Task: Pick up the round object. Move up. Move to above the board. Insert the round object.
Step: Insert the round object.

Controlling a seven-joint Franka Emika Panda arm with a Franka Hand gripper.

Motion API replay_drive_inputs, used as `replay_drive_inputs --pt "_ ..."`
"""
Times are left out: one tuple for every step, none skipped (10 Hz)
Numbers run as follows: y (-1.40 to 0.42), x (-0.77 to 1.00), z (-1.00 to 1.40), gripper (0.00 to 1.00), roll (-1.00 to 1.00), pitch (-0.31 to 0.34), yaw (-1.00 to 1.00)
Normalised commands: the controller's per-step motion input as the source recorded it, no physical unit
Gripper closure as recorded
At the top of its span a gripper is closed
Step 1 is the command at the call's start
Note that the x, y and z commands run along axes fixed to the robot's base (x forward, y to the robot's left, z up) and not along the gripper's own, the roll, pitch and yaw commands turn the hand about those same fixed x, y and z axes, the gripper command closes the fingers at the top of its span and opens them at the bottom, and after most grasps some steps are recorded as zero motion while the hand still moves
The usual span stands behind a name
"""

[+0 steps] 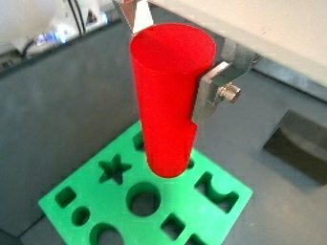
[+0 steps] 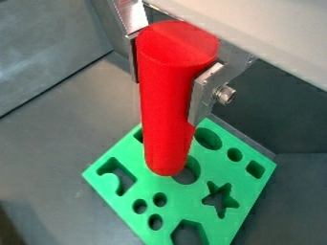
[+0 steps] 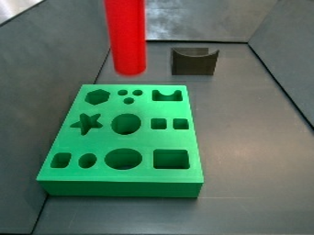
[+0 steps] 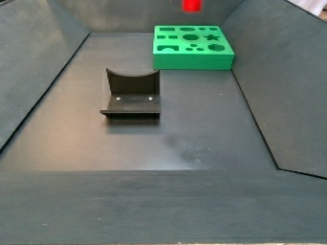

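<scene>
My gripper [image 1: 174,59] is shut on the round object [image 1: 166,96], a tall smooth red cylinder held upright between silver fingers [image 1: 212,88]; both wrist views show this [image 2: 175,67]. The cylinder [image 2: 169,105] hangs above the board [image 2: 128,187], a thick green block with star, hexagon, round and square holes. Its lower end is over the board's middle, near a large round hole [image 1: 143,199], and not in it. In a side view the cylinder [image 3: 124,37] hangs over the board's far part [image 3: 105,139] and the gripper is out of frame. Another side view shows only its red tip [image 4: 192,5] above the board [image 4: 192,57].
The fixture [image 4: 130,93], a dark grey bracket with a curved notch, stands on the grey floor in front of the board; it also shows beyond the board in a side view [image 3: 194,60]. Sloped dark walls [image 4: 52,67] enclose the floor.
</scene>
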Motion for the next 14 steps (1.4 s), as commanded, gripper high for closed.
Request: replay_drive_inputs --pt "-0.33 0.0 -0.6 1.0 0.0 -0.079 -0.07" --pt "-0.28 0.0 -0.59 1.0 0.0 -0.089 -0.04" --pt "-0.2 -0.06 -0.53 1.0 -0.03 -0.074 -0.02" --pt "-0.19 -0.09 -0.52 1.0 -0.02 -0.084 -0.01" --pt "-0.13 -0.17 -0.51 1.0 0.0 -0.133 0.0" --pt "-0.08 -0.31 -0.49 1.0 0.16 -0.147 -0.03" --pt "-0.14 -0.17 -0.41 1.0 0.12 -0.117 -0.05" --pt "-0.15 0.0 -0.32 1.0 0.05 -0.07 -0.1" --pt "-0.14 0.0 -0.23 1.0 0.04 -0.017 -0.13" --pt "-0.11 0.14 -0.22 1.0 0.06 0.0 -0.18" --pt "-0.04 0.2 -0.19 1.0 0.14 0.003 -0.21" --pt "0.0 0.18 -0.18 1.0 0.22 0.013 -0.21" --pt "0.0 0.09 -0.22 1.0 0.2 0.0 -0.18" --pt "0.0 0.0 -0.24 1.0 0.19 0.0 -0.13"
